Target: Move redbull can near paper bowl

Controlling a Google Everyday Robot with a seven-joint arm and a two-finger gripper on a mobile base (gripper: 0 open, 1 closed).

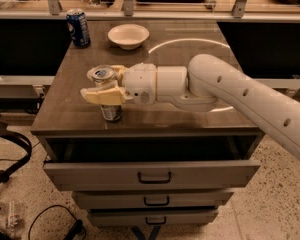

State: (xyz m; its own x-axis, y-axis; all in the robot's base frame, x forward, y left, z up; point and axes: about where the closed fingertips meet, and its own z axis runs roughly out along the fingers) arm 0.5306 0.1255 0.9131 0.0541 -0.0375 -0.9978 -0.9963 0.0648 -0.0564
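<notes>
The redbull can [110, 109] is in the front-left part of the counter [65, 115], close to the front edge. Its shiny top with the pull tab faces up, and it looks close to upright, the top leaning a touch to the left from where I stand. I can't tell whether its base rests on the surface or is just clear of it.

The pincer [103, 84] is closed around the can's upper half. One pale yellowish finger [101, 96] lies across the near side of the can, and the other shows behind it by the rim, so the can sits clamped between the two. Only the top and the lower part of the can show past the near finger.

Behind the pincer comes a fat white wrist, and then the white arm [250, 101], which reaches in from the right and runs low over the counter, at a slant to the front edge.

The paper bowl [128, 35] sits at the back of the counter, left of the middle and well apart from the can, with bare dark surface between them. Left of the bowl, at the back-left corner, stands a dark-blue Pepsi can [78, 28], upright.

Under the counter is a stack of grey drawers. The top drawer [152, 174] is pulled out a little, with a dark gap above its front. Black cables [54, 219] trail over the speckled floor at the lower left.
</notes>
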